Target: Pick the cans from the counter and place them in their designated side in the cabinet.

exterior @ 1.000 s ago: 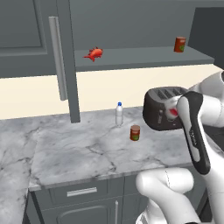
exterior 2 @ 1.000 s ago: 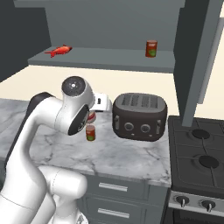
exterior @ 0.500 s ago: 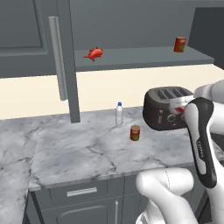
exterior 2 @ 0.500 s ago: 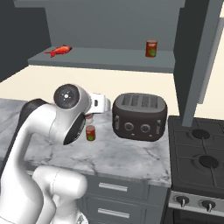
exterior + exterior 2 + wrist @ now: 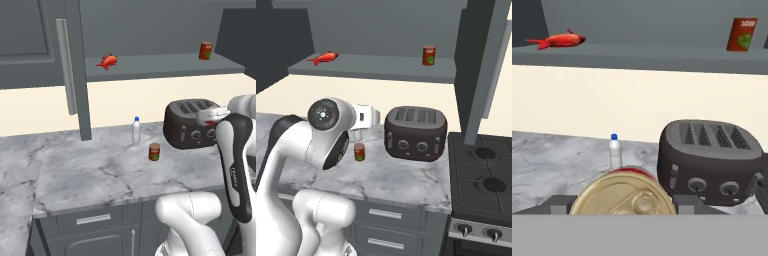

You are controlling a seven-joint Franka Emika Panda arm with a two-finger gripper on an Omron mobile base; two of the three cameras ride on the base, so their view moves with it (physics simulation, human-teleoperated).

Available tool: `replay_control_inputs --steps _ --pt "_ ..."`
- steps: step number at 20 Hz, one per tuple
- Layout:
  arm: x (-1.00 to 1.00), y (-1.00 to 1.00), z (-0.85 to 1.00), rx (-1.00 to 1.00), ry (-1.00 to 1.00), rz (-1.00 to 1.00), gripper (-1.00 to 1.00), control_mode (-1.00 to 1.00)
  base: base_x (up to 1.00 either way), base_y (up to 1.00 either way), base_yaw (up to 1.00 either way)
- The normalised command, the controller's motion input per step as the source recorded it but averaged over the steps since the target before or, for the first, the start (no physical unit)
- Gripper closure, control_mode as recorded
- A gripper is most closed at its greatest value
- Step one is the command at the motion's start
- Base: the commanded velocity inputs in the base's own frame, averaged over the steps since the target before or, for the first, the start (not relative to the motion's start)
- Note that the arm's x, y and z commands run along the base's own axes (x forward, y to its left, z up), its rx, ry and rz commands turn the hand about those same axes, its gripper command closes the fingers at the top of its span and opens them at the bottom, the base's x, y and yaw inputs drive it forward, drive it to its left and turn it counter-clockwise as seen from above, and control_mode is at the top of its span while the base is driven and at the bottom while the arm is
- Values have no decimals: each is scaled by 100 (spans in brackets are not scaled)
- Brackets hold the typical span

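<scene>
Jaws clamped on a cylindrical can [image 5: 623, 196] with red-banded wall and ribbed gold pull-tab lid, held above the veined marble bench [image 5: 90, 172]; dark red can [image 5: 154, 151] stands there.

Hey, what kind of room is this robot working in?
A kitchen, rendered rather than real: a dark toaster stands on a marble counter with drawers below, a stove sits beside it, and a wall cabinet holds a can.
</scene>
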Motion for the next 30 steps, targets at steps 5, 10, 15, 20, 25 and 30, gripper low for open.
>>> replay_control_inputs --steps 5,10,15,20,25,30 --pt "-17 0 25 0 -1 0 100 -100 0 0 0" --pt "-17 0 25 0 0 0 100 -100 0 0 0" --pt "-15 -1 21 0 -2 0 100 -100 0 0 0" --pt "-5 -2 19 0 -1 0 100 -100 0 0 0" --pt "0 0 20 0 -2 0 100 -100 0 0 0" --pt "-1 0 24 -1 -7 0 100 -100 0 0 0"
